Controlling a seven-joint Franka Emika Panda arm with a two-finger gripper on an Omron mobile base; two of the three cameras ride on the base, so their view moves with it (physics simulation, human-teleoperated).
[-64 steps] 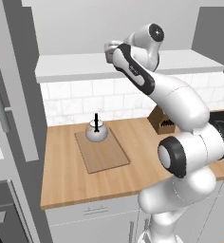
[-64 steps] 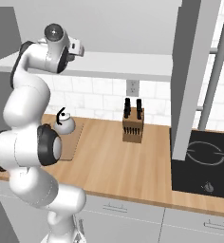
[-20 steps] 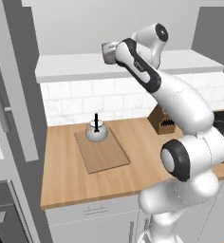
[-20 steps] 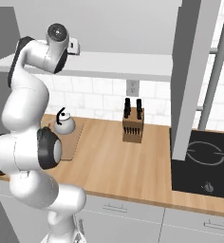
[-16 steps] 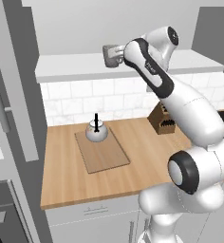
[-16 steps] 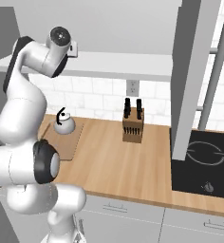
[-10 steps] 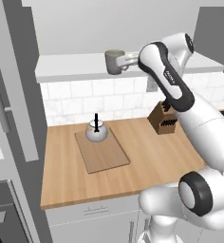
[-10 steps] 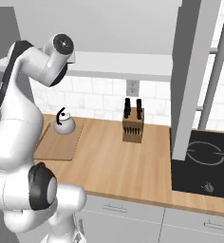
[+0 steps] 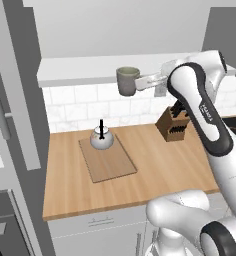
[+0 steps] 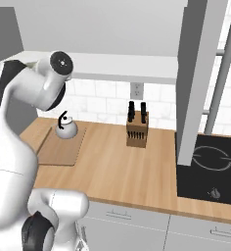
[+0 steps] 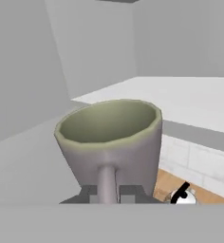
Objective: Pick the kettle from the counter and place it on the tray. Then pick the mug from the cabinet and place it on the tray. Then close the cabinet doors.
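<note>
The grey-green mug [image 9: 128, 81] hangs in the air just in front of the white cabinet shelf [image 9: 80, 72], high above the counter [image 9: 155, 170]. My gripper [image 9: 140, 83] is shut on its side handle, reaching from the right. In the hand view the mug [image 11: 109, 137] stands upright with its greenish inside showing, and my gripper [image 11: 107, 192] pinches the handle. The whitish kettle [image 9: 101, 140] with its black handle sits on the far end of the wooden tray [image 9: 112, 165], below and left of the mug. The kettle [image 10: 66, 128] and tray [image 10: 58, 147] also show from the right.
A wooden knife block [image 9: 172, 127] stands at the back of the counter, right of the tray. A black cooktop [image 10: 210, 169] lies at the far right. A tall grey unit with a long handle [image 9: 5, 110] bounds the left. A grey panel [image 10: 198, 73] hangs at upper right.
The arm has swung out to the right and drawn the mug off the cabinet shelf, down and forward. The kettle and tray have stayed put.
</note>
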